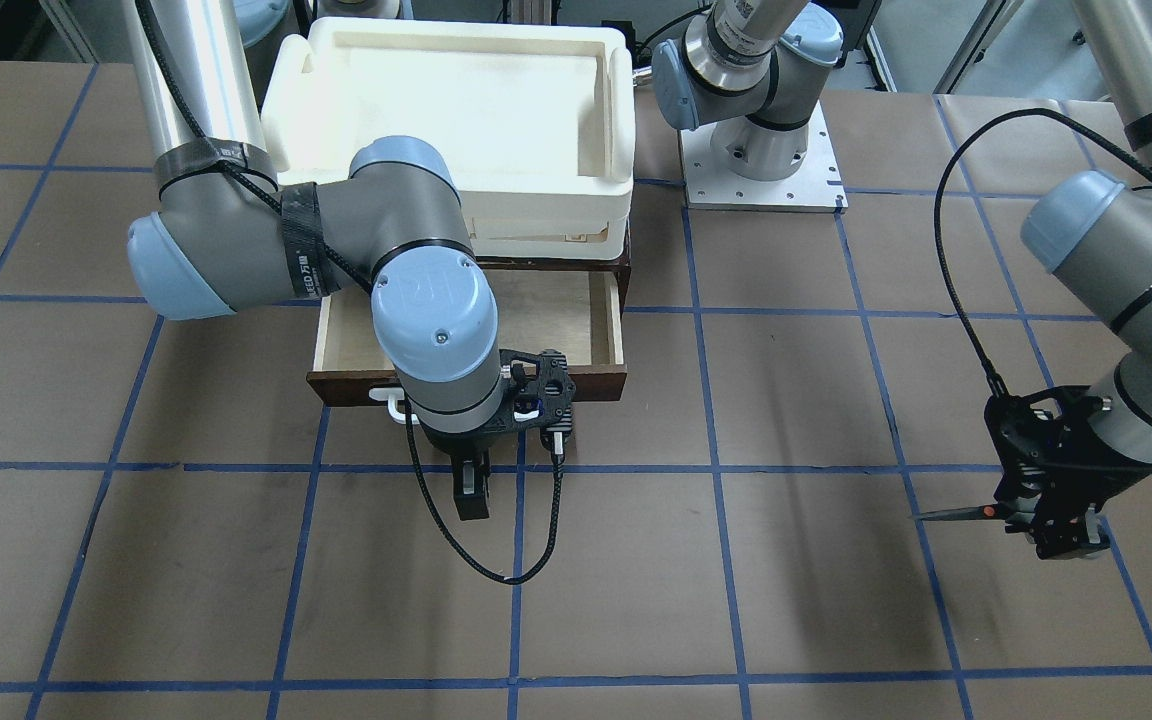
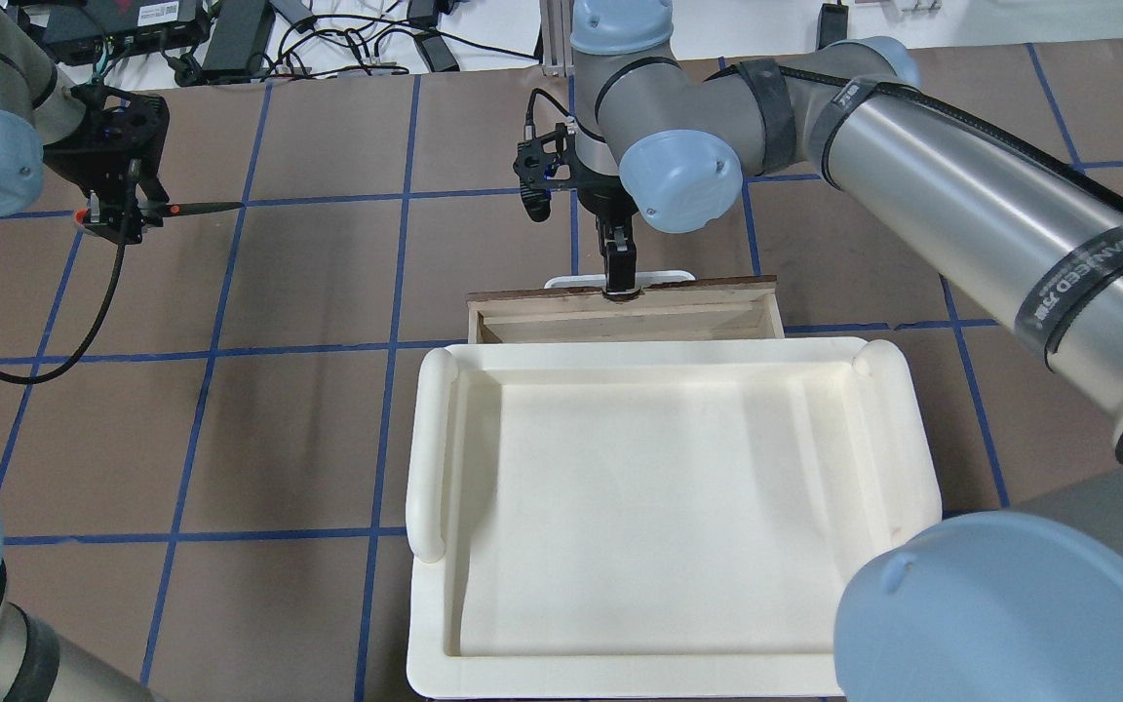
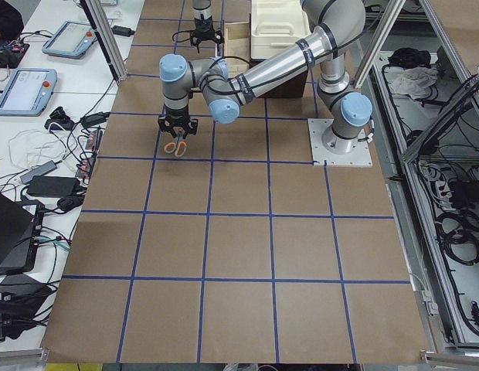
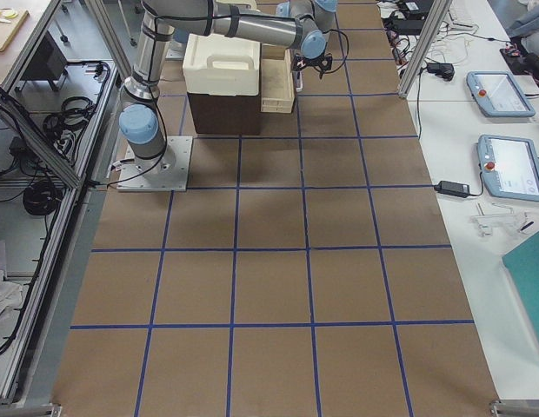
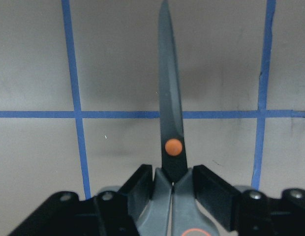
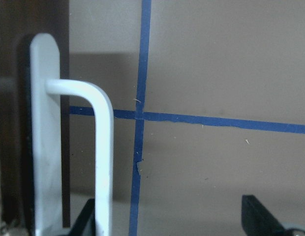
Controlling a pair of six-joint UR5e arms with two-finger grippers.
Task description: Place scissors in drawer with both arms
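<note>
My left gripper (image 1: 1054, 528) is shut on the scissors (image 1: 956, 514) and holds them level above the table, far to the robot's left of the drawer. In the left wrist view the fingers (image 5: 142, 189) clamp the grey handles just below the orange pivot of the scissors (image 5: 172, 123). The dark brown drawer (image 1: 596, 382) is pulled open and its pale interior (image 1: 556, 320) holds nothing. My right gripper (image 1: 471, 492) hangs open at the drawer front. In the right wrist view the white handle (image 6: 104, 147) stands just beside one finger (image 6: 88, 219).
A cream-white plastic bin (image 1: 456, 100) sits on top of the cabinet behind the drawer. The right arm's elbow (image 1: 431, 330) hangs to the left of the drawer in the front view. The left arm's base plate (image 1: 761, 170) is beside the bin. Brown paper with blue tape lines covers the table.
</note>
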